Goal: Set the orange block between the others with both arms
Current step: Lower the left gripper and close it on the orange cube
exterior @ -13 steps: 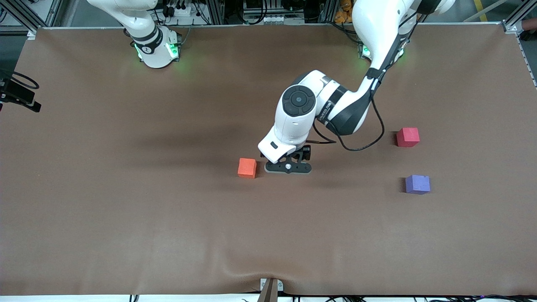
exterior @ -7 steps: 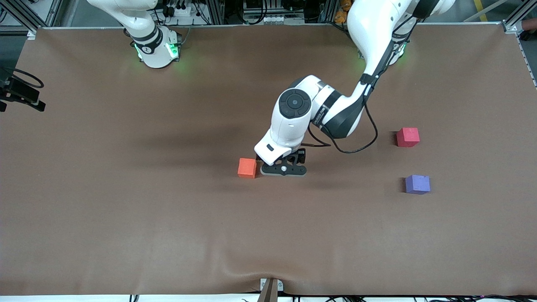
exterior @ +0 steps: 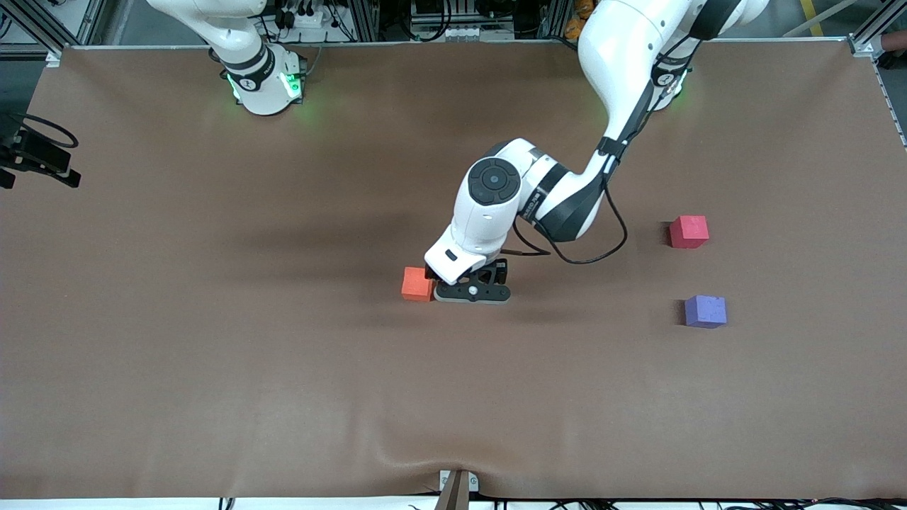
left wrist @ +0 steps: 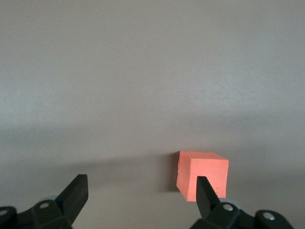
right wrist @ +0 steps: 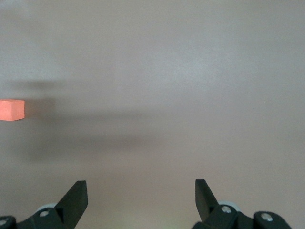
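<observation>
Brown table mat, slight wrinkle at its six o'clock edge, metal frame at twelve, orange block mid-table, my left gripper wide open, empty, just beside it, my right gripper open, empty, waiting, red cube and purple cube toward my left arm's end.

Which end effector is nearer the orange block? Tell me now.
Left. The left end effector is open, well above the table right beside the orange block, not yet around it. The right end effector is open too and waits well away from it.
</observation>
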